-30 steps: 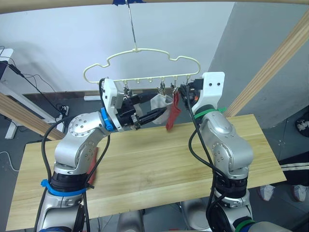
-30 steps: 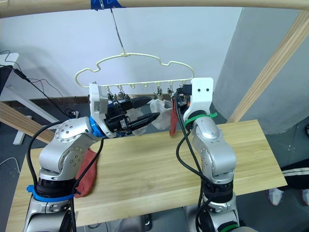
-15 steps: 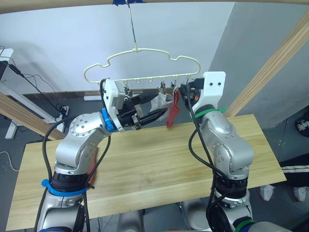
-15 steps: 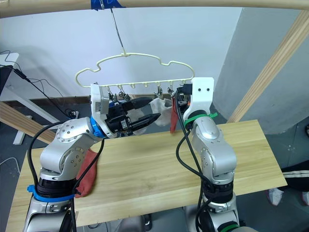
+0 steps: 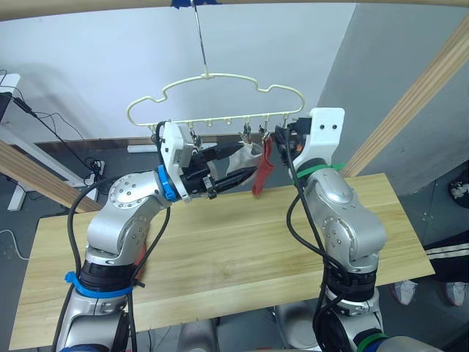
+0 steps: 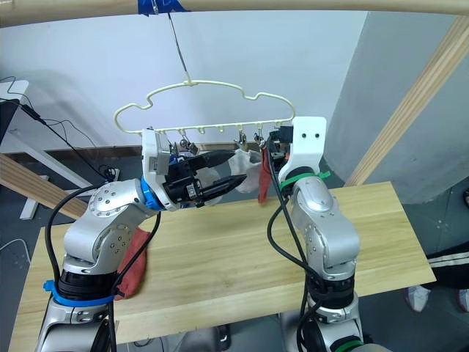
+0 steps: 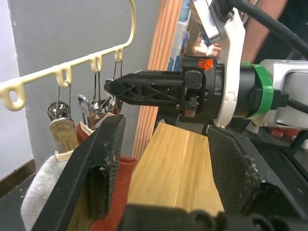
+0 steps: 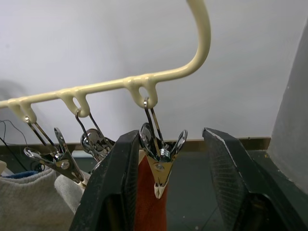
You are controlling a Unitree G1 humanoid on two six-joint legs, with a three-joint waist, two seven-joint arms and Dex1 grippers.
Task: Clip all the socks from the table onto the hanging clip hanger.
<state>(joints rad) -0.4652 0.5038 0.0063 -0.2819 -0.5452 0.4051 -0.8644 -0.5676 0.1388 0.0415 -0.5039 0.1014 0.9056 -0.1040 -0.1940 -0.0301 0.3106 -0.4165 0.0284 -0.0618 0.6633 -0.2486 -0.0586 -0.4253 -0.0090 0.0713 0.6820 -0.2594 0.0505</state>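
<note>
Since the earlier frames, the left gripper is being seen in almost the same place, and the right gripper is being kept in its place.

The long table of pale wooden planks is being shown across the lower half of the head views. The thin cream-yellow cloud-outline clip hanger is being hung by its metal hook from a thick pale wooden pole along the top edge of the frame.

One rust-red knit sock is being left lying on the table at the lower left, partly hidden behind the left arm. A second rust-red sock is being held by the next-to-end clip near the frame's centre, and a light grey sock is being held at the clip just left of it.

The left gripper's jaws are being held wide apart with nothing between them, beside the grey sock. The right gripper's jaws are likewise being held apart, with the end clip between them but not being touched.
</note>
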